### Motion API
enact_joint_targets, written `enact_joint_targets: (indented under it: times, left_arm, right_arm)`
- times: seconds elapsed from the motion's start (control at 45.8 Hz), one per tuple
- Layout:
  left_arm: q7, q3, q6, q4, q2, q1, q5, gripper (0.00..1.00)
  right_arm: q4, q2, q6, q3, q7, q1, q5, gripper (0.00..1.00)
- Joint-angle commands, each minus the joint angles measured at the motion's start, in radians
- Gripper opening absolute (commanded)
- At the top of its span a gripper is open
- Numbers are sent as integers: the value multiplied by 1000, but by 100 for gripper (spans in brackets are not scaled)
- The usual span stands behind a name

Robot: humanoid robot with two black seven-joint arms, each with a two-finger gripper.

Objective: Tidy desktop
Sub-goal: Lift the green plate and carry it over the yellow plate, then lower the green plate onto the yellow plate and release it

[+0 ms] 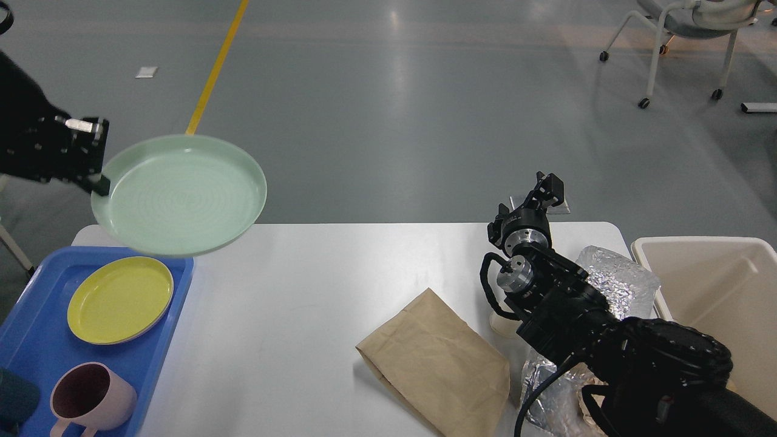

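1. Gripping the left rim of a pale green plate [180, 194] with the left gripper [97, 176], fingers clamped on its edge; holding it tilted in the air above the far left corner of the desktop [291, 291].
2. Hanging partly over the blue tray [36, 328], which is sitting on the left end of the desktop.
3. Resting in the tray: a yellow plate [120, 299] toward its far side, a pink mug [91, 397] near it, and a dark object cut off at the left edge.
4. Hovering over the far right part of the desktop with the right gripper [546, 185]; fingers apart.
5. Lying near centre-right: a flat brown paper bag [437, 364], with crumpled silver foil wrap [619, 282] just right of it, partly hidden under the right arm.
6. Standing at the right end: a cream bin [716, 291].
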Motion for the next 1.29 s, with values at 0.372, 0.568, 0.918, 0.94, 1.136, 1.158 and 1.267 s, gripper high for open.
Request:
enact_joint_targets:
  times: [0.372,0.568,0.918,0.94,1.136,1.158,1.267]
  left_arm:
    - [-33,-273,428,327,263,751,-267,4]
    - [-38,-464,457,446,277,1017,-302,4]
    - [-47,-846,582,611,225,1379,-335,4]
    - [-46,-866,596,618,217,1394,-336,5]
    - [-42,-975,701,655,142,1477,-335,8]
    - [-42,-981,710,655,133,1482,-335,8]
    - [-41,-995,739,654,99,1499,-335,8]
  right_arm:
    - [0,0,0,0,0,0,0,100]
    - [0,0,0,0,0,0,0,100]
    - [0,0,0,0,0,0,0,100]
    - [0,0,0,0,0,0,0,100]
    - [0,0,0,0,2,0,0,100]
    - [0,0,0,0,0,0,0,100]
    - [0,0,0,0,0,0,0,100]
